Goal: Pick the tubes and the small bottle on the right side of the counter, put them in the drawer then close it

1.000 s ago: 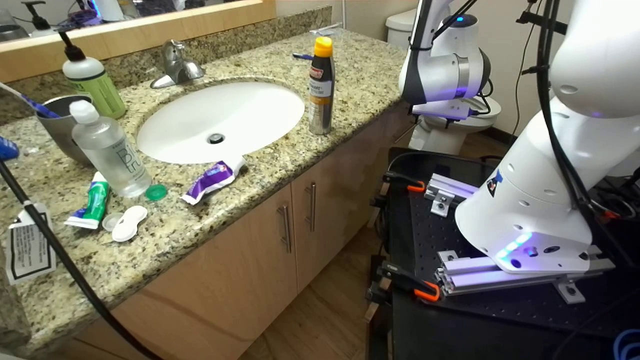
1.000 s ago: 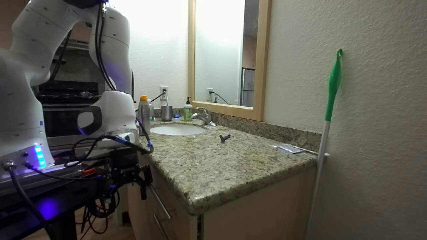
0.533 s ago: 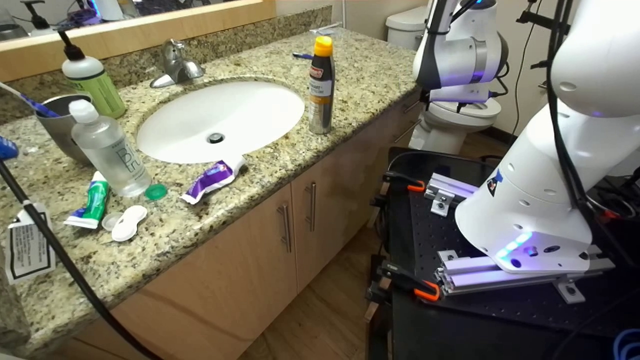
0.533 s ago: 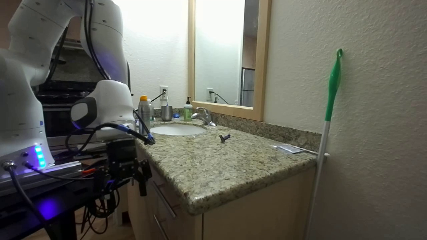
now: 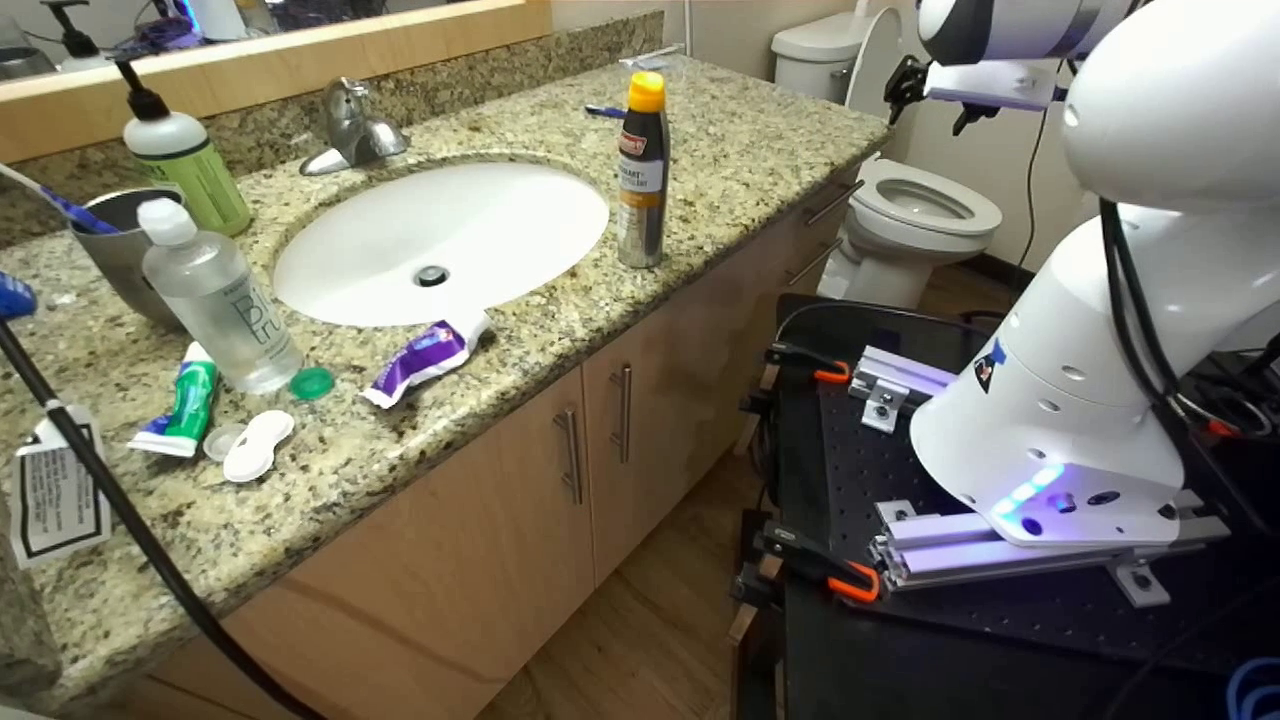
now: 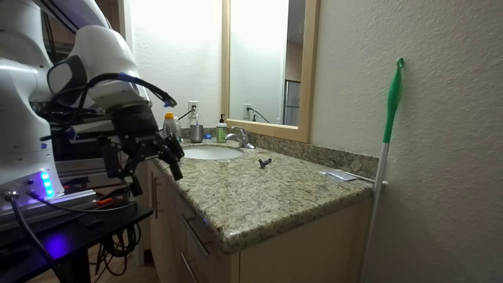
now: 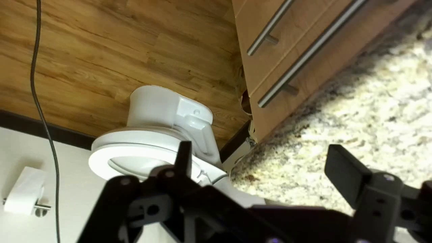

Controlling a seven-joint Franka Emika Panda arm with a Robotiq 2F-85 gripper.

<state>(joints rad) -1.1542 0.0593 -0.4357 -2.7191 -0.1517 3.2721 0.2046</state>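
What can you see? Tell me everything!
Sink: one, white, in counter
Faucet: one, silver, behind sink
Mirror: one, tan-framed, on wall
Can: one, grey, by sink
Soap bottle: one, green, by cup
Cup: one, grey, on counter
Toothbrush: one, blue-white, in cup
Bottle: one, clear, by cup
Purple tube: one, purple-white, by sink
Green tube: one, green-white, by bottle
Lens case: one, white, on counter
Lid: one, green, by bottle
Razor: one, blue, on counter
Packet: one, whitish, on counter
Drawers: two, tan, under counter
Doors: two, tan, under sink
Toilet: one, white, beyond counter
Paper roll: one, white, near toilet
Pole: one, green-handled, by wall
Arm: one, white, on table
Gripper: one, black, open, on arm
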